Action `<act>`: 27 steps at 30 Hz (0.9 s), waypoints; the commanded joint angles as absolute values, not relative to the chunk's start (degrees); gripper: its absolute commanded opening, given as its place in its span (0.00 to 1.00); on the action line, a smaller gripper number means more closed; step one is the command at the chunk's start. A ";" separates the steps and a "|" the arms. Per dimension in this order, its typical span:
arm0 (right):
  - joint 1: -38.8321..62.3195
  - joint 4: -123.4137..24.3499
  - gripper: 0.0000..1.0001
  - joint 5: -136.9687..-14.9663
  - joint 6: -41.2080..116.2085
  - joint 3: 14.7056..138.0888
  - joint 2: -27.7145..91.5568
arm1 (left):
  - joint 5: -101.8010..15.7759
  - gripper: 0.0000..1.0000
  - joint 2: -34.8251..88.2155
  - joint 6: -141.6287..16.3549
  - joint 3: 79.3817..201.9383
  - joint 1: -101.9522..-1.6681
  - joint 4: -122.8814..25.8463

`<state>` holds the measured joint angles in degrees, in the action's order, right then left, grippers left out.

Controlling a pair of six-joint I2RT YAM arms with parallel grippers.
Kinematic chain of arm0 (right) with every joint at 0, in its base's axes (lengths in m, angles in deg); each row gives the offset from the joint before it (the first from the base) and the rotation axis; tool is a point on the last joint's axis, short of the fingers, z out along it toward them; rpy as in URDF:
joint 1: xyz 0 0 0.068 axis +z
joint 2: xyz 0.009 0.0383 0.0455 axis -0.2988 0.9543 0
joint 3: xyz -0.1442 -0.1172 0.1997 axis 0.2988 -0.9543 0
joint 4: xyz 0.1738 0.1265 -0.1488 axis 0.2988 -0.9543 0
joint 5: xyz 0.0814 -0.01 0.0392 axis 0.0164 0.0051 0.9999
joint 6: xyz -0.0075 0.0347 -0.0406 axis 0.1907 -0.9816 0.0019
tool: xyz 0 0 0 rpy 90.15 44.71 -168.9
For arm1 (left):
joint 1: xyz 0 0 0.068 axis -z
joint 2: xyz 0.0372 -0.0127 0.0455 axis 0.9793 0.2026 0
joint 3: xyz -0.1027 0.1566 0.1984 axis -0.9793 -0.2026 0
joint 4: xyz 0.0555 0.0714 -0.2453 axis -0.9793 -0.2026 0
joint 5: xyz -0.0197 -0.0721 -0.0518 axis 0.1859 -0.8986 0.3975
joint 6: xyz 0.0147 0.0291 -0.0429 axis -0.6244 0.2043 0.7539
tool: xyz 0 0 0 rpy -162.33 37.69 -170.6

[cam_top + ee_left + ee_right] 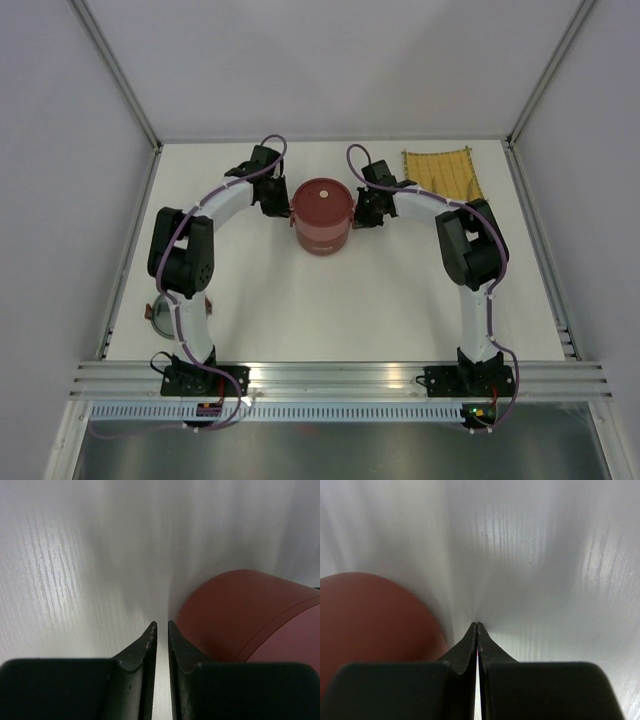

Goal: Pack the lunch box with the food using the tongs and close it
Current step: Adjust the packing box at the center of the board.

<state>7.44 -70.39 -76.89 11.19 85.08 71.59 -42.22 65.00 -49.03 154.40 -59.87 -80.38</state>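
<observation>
The lunch box [321,215] stands stacked in the middle of the table, dark red, with a flat red lid and a pale knob on top. My left gripper [279,203] sits just to its left, and my right gripper [363,213] just to its right. In the left wrist view the left gripper [162,625] has its jaws a narrow gap apart with nothing between them, and the lunch box wall [250,615] is beside the right finger. In the right wrist view the right gripper [477,625] is shut and empty, with the lunch box [370,615] to its left. The tongs and the food are out of view.
A yellow woven mat [442,172] lies at the back right, behind the right arm. A round object [160,315] shows partly beside the left arm's lower link. White walls close in the table on three sides.
</observation>
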 commanded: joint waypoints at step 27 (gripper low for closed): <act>15.66 -63.00 0.00 -69.63 5.38 88.30 73.63 | -42.93 0.14 68.36 -46.71 154.28 -50.71 -78.40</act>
